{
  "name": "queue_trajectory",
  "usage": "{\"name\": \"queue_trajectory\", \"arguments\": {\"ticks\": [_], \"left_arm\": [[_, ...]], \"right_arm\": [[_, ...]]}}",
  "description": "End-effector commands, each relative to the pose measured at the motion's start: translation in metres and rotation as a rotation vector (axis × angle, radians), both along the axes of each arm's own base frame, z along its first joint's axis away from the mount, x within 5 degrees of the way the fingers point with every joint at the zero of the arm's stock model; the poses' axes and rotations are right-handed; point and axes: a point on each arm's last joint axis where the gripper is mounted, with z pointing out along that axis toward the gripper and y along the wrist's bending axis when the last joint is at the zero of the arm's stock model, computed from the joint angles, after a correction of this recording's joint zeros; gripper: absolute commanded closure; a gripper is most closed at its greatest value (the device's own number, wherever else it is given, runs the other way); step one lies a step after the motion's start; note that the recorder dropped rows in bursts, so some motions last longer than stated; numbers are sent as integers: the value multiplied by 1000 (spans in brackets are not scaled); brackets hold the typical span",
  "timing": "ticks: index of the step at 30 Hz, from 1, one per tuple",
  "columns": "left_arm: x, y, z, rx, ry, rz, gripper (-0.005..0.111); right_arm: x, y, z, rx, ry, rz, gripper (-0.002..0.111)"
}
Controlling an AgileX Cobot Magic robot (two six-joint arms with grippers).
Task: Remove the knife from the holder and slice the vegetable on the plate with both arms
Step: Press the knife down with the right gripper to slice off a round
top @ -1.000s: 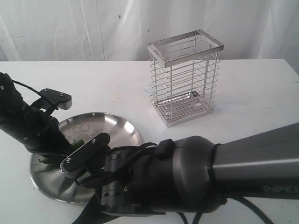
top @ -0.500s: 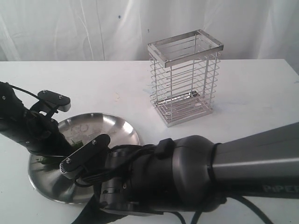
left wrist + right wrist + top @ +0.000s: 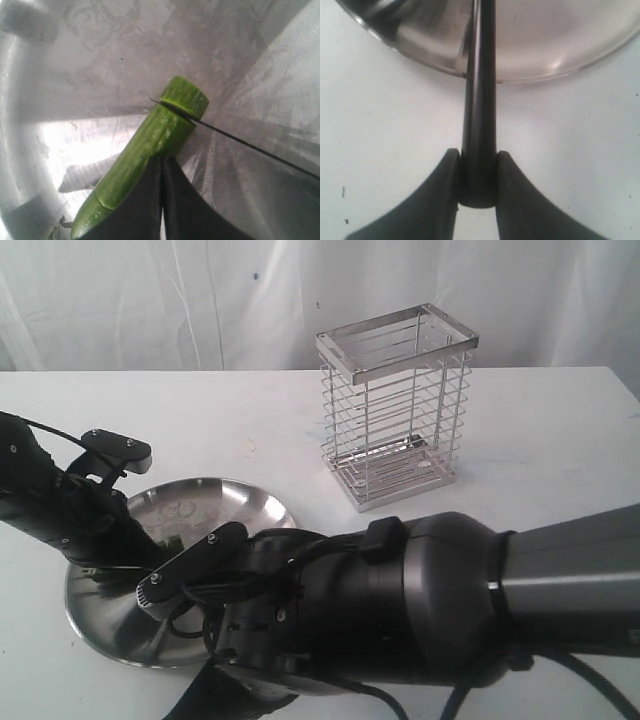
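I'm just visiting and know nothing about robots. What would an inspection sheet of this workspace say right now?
Surface: white table, no spills seen.
Plate: steel, on the table's near left.
Vegetable: green, lying on the plate, a cut started near its end.
Knife: blade in that cut; black handle reaches out past the plate's rim.
Holder: wire basket, upright, a small dark thing at the bottom inside.
Clutter: no loose scraps seen.
Left pincer: closed against the vegetable.
Right pincer: clamped on the knife handle.
Cables: thin black lead along the left arm.
Surroundings: white curtain behind.
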Motion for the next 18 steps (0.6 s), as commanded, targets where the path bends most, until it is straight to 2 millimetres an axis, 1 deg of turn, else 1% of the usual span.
{"name": "queue_trajectory", "arguments": {"ticks": [1, 4, 7, 11, 15, 18], "left_arm": [[-6, -1, -15, -1, 84, 5, 107], [-6, -2, -16, -1, 91, 3, 107], [-7, -2, -16, -4, 99, 5, 107], [-7, -2, -16, -5, 105, 4, 107], [-8, -2, -16, -6, 109, 3, 107], [-8, -2, -16, -6, 111, 2, 107]], "right_arm": [[-2, -1, 4, -5, 11, 32, 108], [0, 2, 5, 24, 3, 49, 108], [6, 9, 6, 30, -3, 54, 108], [17, 19, 3, -26, -10, 81, 108], [24, 26, -5, -56, 10, 101, 108], [24, 27, -13, -81, 50, 98, 108]]}}
